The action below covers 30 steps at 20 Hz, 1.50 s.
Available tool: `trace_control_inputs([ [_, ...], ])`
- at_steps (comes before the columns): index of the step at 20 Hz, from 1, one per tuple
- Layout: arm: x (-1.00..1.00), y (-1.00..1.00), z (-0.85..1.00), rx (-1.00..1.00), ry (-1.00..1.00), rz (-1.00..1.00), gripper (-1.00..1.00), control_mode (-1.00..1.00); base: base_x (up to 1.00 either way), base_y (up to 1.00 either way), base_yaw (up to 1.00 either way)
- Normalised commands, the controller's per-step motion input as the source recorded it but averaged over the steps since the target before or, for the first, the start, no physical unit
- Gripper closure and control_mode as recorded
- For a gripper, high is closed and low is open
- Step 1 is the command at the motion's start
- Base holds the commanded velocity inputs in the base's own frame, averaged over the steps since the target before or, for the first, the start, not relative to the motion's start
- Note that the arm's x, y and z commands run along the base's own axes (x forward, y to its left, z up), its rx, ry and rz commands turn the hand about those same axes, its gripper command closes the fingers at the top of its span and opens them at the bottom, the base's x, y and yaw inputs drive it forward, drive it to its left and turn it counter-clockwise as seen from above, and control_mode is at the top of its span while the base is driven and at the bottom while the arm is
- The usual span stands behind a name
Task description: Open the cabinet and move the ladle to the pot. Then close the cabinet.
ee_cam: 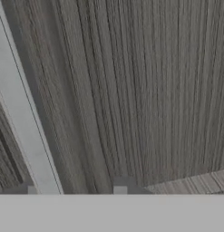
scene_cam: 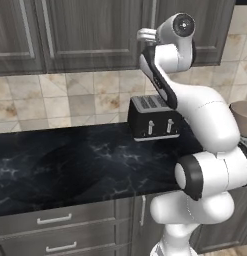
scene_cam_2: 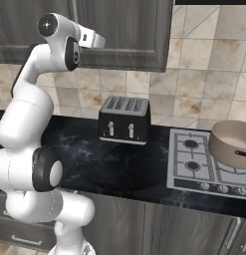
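1. Reaching up to the cabinet (scene_cam: 95,30), the white arm (scene_cam: 205,120) is holding its hand against the closed door, close to the slim silver bar handle (ee_cam: 22,118).
2. Gripper (ee_cam: 75,190): the two finger tips are standing either side of the handle's lower end, one tip (ee_cam: 120,188) lying against the wood grain; whether the pads are pressing the bar cannot be told, and the jaws are standing partly apart.
3. Cabinet door: sitting flush with its neighbours, panel recessed, not swung out.
4. Pot (scene_cam_2: 234,142): resting on the gas hob (scene_cam_2: 194,159), at the right end of the counter (scene_cam: 70,165), well apart from the hand.
5. Toaster (scene_cam_2: 124,119): standing on the dark marbled counter below the cabinet, between arm and hob.
6. Drawers (scene_cam: 55,220): sitting shut beneath the counter.
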Motion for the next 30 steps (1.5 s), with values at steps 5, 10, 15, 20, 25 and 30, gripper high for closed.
trace_control_inputs([
  [5, -0.25, -0.85, 0.13, 0.05, 0.0, -0.01, 1.0, -1.0, 0.0, 0.0, 0.0],
  [10, -0.85, -0.97, 0.27, 0.02, 0.0, -0.05, 1.0, -1.0, 0.0, 0.0, 0.0],
  [15, -1.0, -1.0, 0.26, 0.0, 0.0, -0.07, 1.0, -1.0, 0.0, 0.0, 0.0],
  [20, -0.95, -1.0, 0.11, 0.01, 0.0, -0.05, 1.0, -1.0, 0.0, 0.0, 0.0],
  [25, -0.79, -1.0, 0.07, 0.03, 0.0, -0.03, 1.0, -1.0, 0.0, 0.0, 0.0],
  [30, -0.57, -1.0, 0.04, 0.04, 0.0, -0.02, 1.0, -1.0, 0.0, 0.0, 0.0],
])
